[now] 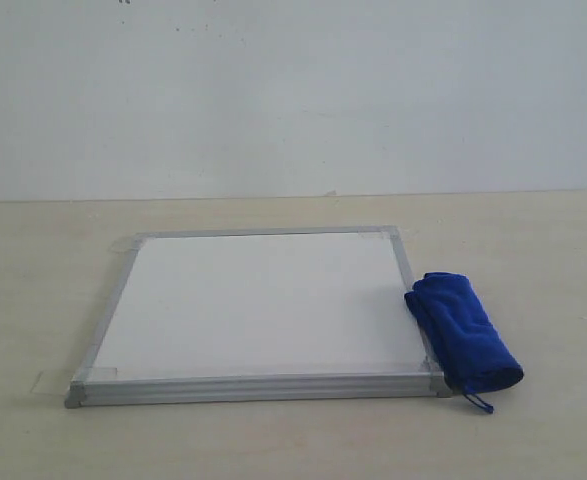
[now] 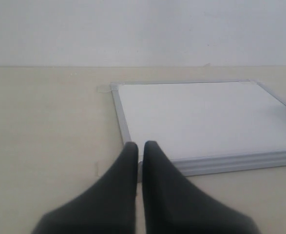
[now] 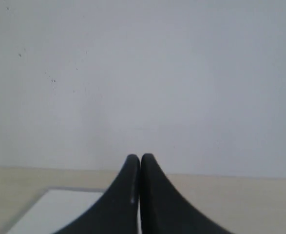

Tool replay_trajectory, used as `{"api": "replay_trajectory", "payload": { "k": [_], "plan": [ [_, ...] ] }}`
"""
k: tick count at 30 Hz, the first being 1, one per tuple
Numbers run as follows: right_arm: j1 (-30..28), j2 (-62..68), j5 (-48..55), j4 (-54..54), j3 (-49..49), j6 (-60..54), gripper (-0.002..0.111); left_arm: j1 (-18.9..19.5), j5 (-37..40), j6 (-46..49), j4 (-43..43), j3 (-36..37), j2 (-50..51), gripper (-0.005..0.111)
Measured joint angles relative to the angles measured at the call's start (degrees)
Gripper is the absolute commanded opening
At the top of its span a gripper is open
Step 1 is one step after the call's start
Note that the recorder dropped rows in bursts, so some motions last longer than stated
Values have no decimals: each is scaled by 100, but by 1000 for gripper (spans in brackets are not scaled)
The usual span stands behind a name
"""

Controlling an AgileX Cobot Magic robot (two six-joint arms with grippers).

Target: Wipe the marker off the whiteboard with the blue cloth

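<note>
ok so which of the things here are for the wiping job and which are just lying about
For the job: whiteboard, no red marker visible on it from here; folded blue cloth at its right edge; left pincer and right pincer, both shut.
Just there: clear tape tabs at the board's corners; beige table; white wall.

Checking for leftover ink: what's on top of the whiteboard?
The whiteboard shows no marks; the blue cloth covers part of its right frame, hiding that strip.
</note>
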Motion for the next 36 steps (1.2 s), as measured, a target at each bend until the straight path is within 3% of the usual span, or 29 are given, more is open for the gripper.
{"api": "replay_trajectory", "payload": {
  "k": [6, 12, 15, 27, 36],
  "plan": [
    [0, -271, 27, 256, 0, -285, 0, 0, 0, 0, 0, 0, 0, 4],
    [0, -271, 213, 1626, 0, -2310, 0, 0, 0, 0, 0, 0, 0, 4],
    [0, -271, 222, 1979, 0, -2769, 0, 0, 0, 0, 0, 0, 0, 4],
    [0, -271, 493, 2235, 0, -3138, 0, 0, 0, 0, 0, 0, 0, 4],
    [-185, -280, 1642, 1997, 0, -3307, 0, 0, 0, 0, 0, 0, 0, 4]
  ]
}}
